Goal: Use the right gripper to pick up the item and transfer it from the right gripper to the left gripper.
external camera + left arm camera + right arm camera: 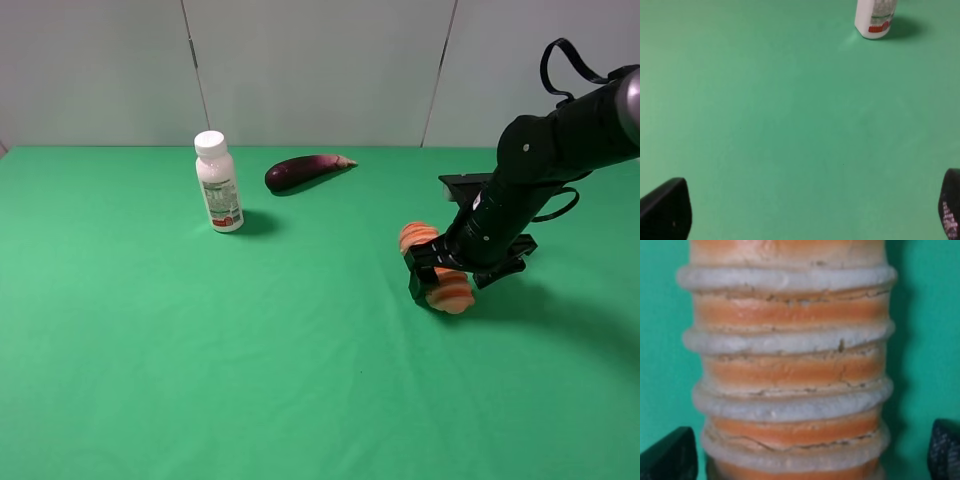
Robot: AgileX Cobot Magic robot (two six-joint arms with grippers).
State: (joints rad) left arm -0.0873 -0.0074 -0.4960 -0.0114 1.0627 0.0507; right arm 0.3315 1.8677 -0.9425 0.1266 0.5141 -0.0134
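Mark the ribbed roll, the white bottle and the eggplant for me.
ribbed roll (452, 291): exterior high view, on its near orange end.
white bottle (220, 190): exterior high view, on its labelled body.
eggplant (299, 172): exterior high view, on its dark purple middle.

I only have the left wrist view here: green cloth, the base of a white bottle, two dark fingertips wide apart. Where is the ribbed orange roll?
Observer: In the exterior high view the roll lies on the right side of the table, well away from the bottle.
Operator: Is the right gripper on it?
Observer: The right gripper straddles its middle, but the right wrist view shows green between one fingertip and the roll.
Operator: Anything else out there?
Observer: A dark eggplant lies right of the bottle, nearer the back wall.
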